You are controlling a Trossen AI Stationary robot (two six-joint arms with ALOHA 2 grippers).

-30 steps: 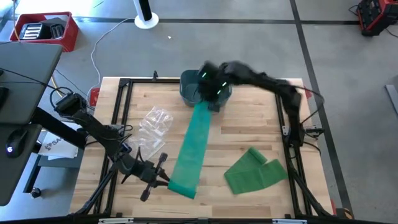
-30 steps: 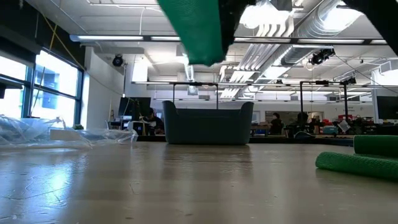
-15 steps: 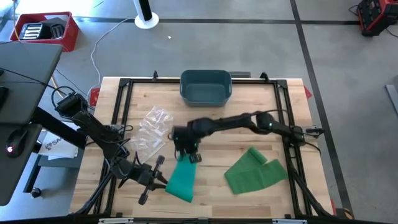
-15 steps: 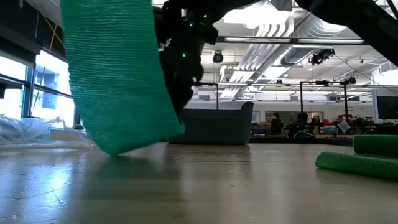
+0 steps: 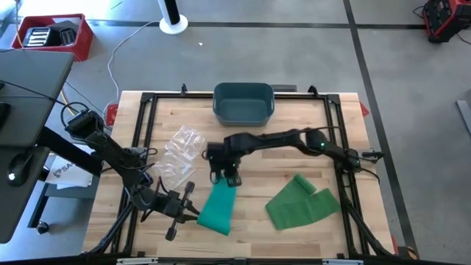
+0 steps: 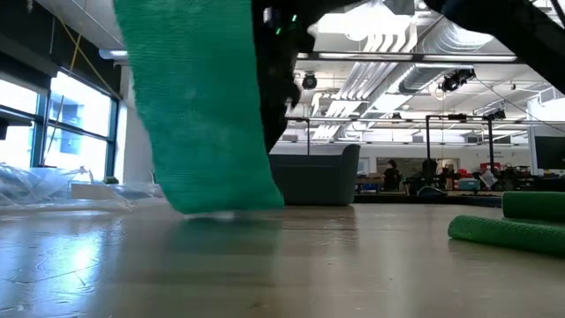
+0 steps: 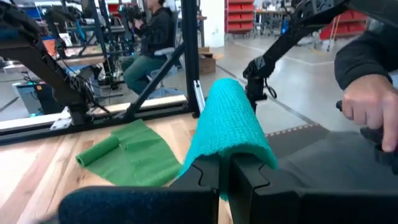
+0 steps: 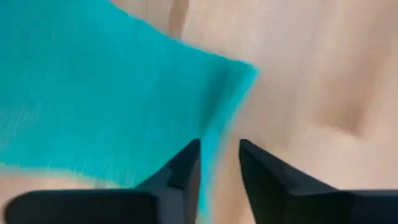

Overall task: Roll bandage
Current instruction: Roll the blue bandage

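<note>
Brought the far end of the teal bandage back from over the blue bin within the last second, down and toward the near left, leaving the long stretched strip as a short doubled band. Found that band at the near centre-left of the wooden table, running from the right gripper at its far end to the left gripper at its near left corner. Seen from table height as a wide teal sheet hanging from above, with its lower edge at the tabletop. Draped in the left wrist view over the left gripper, which was pressed together and pinching the cloth. Filled much of the right wrist view, with one blurred edge lying right at the right gripper; that gripper was opening, letting go of the cloth.

Noted a green bandage, loosely folded, lying well apart at the near right. Noted a crumpled clear plastic bag just to the far left of the teal band. Kept the bin at the far centre edge. Glimpsed a person's hand beyond the table in the left wrist view.
</note>
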